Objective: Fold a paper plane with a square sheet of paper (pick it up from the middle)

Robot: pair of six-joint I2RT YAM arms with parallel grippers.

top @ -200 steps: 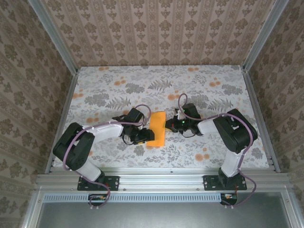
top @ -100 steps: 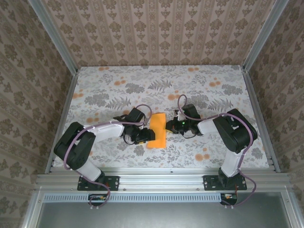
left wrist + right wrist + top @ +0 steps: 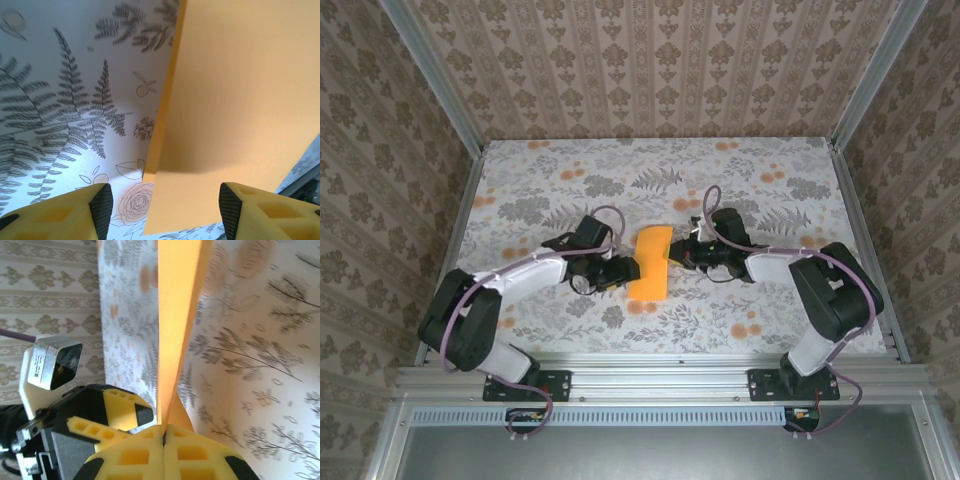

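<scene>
My right gripper (image 3: 162, 432) is pinched tight on one edge of the folded sheet of paper (image 3: 650, 262), which is midway across the table (image 3: 770, 160), nearer its near edge. My left gripper (image 3: 165, 202) stands parted, gripping nothing.

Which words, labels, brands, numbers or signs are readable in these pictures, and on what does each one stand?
None can be read.
The orange paper is plain; the tabletop and the walls bear only flower and leaf patterns.
The small camera housing shows no legible marking.
</scene>
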